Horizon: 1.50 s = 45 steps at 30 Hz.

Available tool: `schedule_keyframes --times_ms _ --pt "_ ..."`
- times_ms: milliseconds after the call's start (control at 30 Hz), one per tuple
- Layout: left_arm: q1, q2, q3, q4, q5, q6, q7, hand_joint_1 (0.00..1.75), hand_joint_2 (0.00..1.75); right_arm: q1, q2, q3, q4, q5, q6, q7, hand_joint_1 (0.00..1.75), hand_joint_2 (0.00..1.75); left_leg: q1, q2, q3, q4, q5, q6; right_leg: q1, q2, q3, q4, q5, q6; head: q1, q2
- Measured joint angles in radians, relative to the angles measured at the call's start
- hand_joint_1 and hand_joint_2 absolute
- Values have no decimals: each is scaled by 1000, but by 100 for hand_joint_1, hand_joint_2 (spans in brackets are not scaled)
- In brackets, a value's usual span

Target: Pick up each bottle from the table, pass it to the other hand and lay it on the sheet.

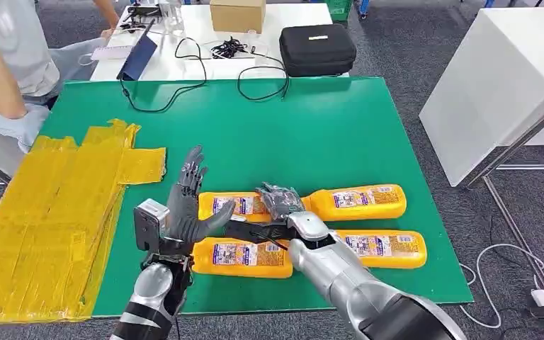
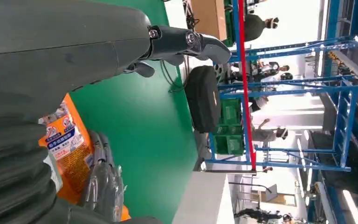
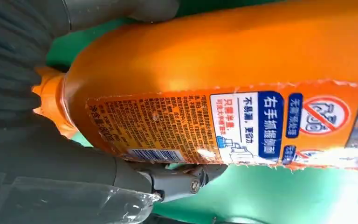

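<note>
A green table (image 1: 340,127) holds four orange bottles lying on their sides in two rows of two. The right hand (image 1: 278,200) reaches in from below and rests over the neck of the far left bottle, just where it meets the far right bottle; the right wrist view shows its thumb (image 3: 186,179) and fingers wrapped around the far left bottle's shoulder beside the cap, grasping it while it appears to lie on the green surface. That close view also shows the white and blue label with printed text, too small to read in the head view. The near left bottle (image 1: 241,256) and near right bottle (image 1: 382,249) lie just in front, partly covered by the right forearm. The left hand (image 1: 188,205) stands upright beside the far left bottle, fingers spread apart and holding nothing. The left wrist view shows one dark finger (image 2: 186,42) stretched over bare green table with a bottle's label at the edge. To the left lies the yellow sheet (image 1: 49,212), wrinkled and overlapping the table's edge. Beyond the green table stand a black case (image 1: 317,48), a cardboard box (image 1: 237,14), tangled cables (image 1: 227,49) and a laptop (image 1: 138,57), with a seated person (image 1: 10,64) at the far left.
</note>
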Motion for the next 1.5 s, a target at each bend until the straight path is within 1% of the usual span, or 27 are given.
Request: schedule_keyframes --times_ms 67,300,533,567,633,733,800,967,1067,1167,1200,1233,1300,1333,1367,1433,1467,1500 --pt "0 0 0 1 0 0 0 0 175 -1 0 0 2 0 -2 0 175 175 0 0 0 0 0 0 0 0 0 0 0 0 0 0" --pt "0 0 0 7 7 0 -2 0 175 0 0 -7 8 2 -63 -8 175 175 0 0 0 0 0 0 0 0 0 0 0 0 0 0" --pt "0 0 -1 8 10 1 -3 0 175 0 0 -14 12 2 -67 -9 173 175 0 0 0 0 0 0 0 0 0 0 0 0 0 0" --pt "0 0 -1 9 10 1 -3 0 175 0 0 -14 12 2 -68 -9 175 175 0 0 0 0 0 0 0 0 0 0 0 0 0 0" --pt "0 0 -1 9 10 1 -3 0 175 1 0 -17 13 2 -85 -9 175 175 0 0 0 0 0 0 0 0 0 0 0 0 0 0" --pt "0 0 -2 9 10 1 -4 0 175 7 0 -25 13 3 -142 -17 175 175 0 0 0 0 0 0 0 0 0 0 0 0 0 0" --pt "1 0 -2 9 11 0 -4 0 175 19 -1 -36 8 2 -235 -34 175 175 0 0 0 0 0 0 0 0 0 0 0 0 0 0" --pt "10 0 -13 7 11 0 -5 0 175 53 -5 -106 -28 -56 -480 -114 175 175 0 -1 -1 0 0 0 0 0 0 0 0 0 0 0" --pt "14 0 -26 4 11 4 -8 0 175 80 -10 -175 -78 -110 -564 -194 175 175 0 -1 -1 0 0 0 0 0 0 0 0 0 0 0" --pt "15 0 -35 1 12 11 -11 0 175 125 -10 -281 -171 -116 -582 -299 175 175 0 -1 -1 0 0 0 0 0 0 0 0 0 0 0" --pt "15 0 -39 1 12 12 -11 0 175 143 -3 -328 -211 -96 -583 -347 171 175 0 -1 -1 0 0 0 0 0 0 0 0 0 0 0" --pt "15 0 -43 1 13 13 -13 0 175 165 6 -383 -258 -73 -583 -407 175 175 0 -1 -1 0 0 0 0 0 0 0 0 0 0 0" --pt "14 0 -51 1 13 14 -13 0 175 180 26 -469 -312 -67 -583 -485 173 175 0 -1 -1 0 0 0 0 0 0 0 0 0 0 0" --pt "12 0 -54 2 13 14 -13 0 175 180 37 -515 -332 -74 -583 -518 175 175 0 -1 -1 0 0 0 0 0 0 0 0 0 0 0" --pt "11 0 -57 2 13 15 -13 0 175 182 43 -539 -347 -84 -583 -530 173 175 0 -1 -1 0 0 0 0 0 0 0 0 0 0 0" --pt "6 0 -61 2 14 16 -13 0 175 197 49 -567 -383 -108 -583 -546 175 175 0 -1 -1 0 0 0 0 -1 0 0 0 0 0 0" --pt "5 0 -63 2 17 16 -12 0 175 208 53 -582 -404 -129 -583 -555 169 175 0 -1 -1 0 0 0 0 0 0 0 0 0 0 0" --pt "5 0 -64 2 23 16 -10 0 175 218 59 -595 -426 -157 -584 -561 171 175 0 -1 -1 0 0 0 0 0 0 0 0 0 0 0"
